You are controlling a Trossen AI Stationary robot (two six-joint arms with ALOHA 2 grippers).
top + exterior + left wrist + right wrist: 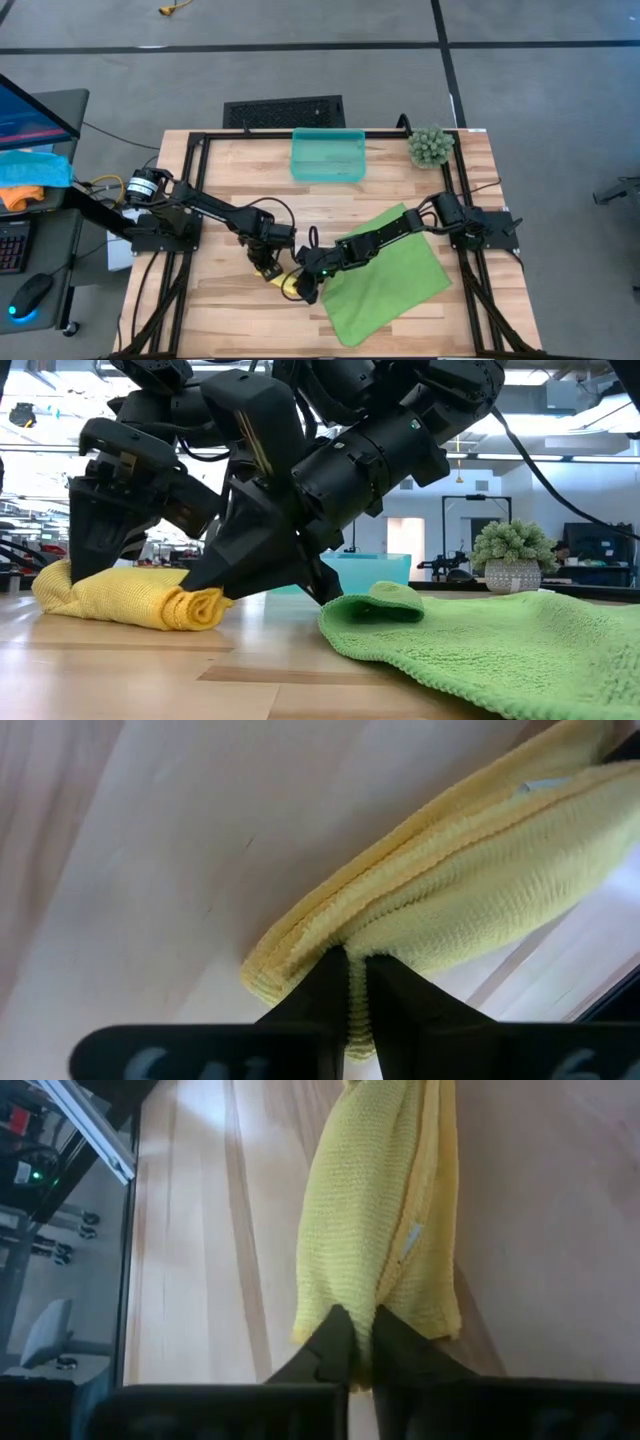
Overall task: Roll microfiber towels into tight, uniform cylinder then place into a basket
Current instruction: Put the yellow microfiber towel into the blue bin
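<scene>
The green towel (pixel 500 645) is lying closest to the low camera, spread flat and unrolled on the worktop (pixel 230 320), one corner flopped over, so nothing is being done with that one yet.

Going left to right: the left gripper (pixel 356 982) is being pressed together on one end of the yellow towel (pixel 272 272), the cloth pinched between its fingers. That towel is sitting near the middle of the worktop as a loose, flattish roll, not really a tight cylinder so far. The right gripper (pixel 357 1335) is being clamped onto the other end, just beside the green towel's edge. The basket (pixel 327 156) is waiting at the far edge with nothing being seen inside it, so both drop-offs are probably still to go.

A small white tag (pixel 409 1242) is showing on the yellow towel, but no writing is readable on it.
</scene>
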